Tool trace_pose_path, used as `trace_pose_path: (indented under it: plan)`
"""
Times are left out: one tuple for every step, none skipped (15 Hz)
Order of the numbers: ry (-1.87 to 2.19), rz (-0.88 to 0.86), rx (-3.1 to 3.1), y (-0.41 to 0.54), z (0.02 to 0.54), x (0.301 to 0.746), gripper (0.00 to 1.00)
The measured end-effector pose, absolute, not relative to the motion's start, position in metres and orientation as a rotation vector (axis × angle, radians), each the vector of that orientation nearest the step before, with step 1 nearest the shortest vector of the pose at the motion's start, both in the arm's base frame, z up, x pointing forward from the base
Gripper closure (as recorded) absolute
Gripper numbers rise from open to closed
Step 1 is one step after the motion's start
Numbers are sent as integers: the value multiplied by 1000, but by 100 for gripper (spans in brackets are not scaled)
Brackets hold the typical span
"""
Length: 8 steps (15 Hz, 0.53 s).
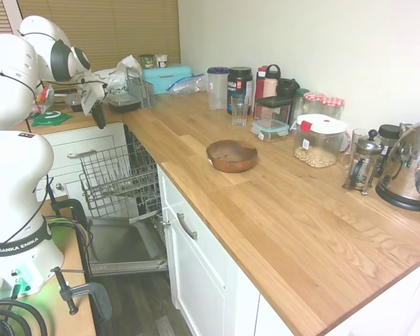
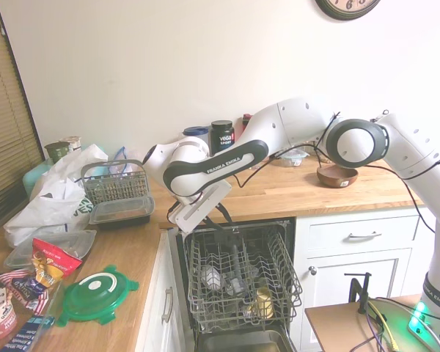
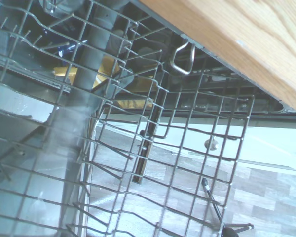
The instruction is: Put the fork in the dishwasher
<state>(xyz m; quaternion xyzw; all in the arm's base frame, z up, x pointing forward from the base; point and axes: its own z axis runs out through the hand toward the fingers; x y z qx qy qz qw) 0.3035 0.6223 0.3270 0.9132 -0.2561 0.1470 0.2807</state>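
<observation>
While above the open dishwasher point(image 2: 280, 258), gripper point(image 2: 224, 215) just beside the countertop point(image 2: 293, 194)

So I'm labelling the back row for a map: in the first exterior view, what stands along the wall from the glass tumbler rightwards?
Glass tumbler → red bottle → white-lidded jar of nuts → French press → steel kettle.

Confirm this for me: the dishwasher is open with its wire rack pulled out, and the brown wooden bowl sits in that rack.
Not quite. The dishwasher is open with its wire rack pulled out, but the brown wooden bowl sits on the countertop, not in the rack; the first exterior view shows it.
</observation>
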Motion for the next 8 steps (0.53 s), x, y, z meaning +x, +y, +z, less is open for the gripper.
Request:
trace_pose_path:
  plan:
    - [-688,396,2452,623,329,303,0]
    - [-702,408,2462,622,339,304,0]
    - [-733,432,2484,621,361,305,0]
    - [-778,465,2518,617,396,306,0]
    - [-833,493,2560,610,439,308,0]
    - [-896,512,2598,598,481,312,0]
    - [-960,526,2634,581,519,316,0]
    - [-1023,532,2665,562,549,323,0]
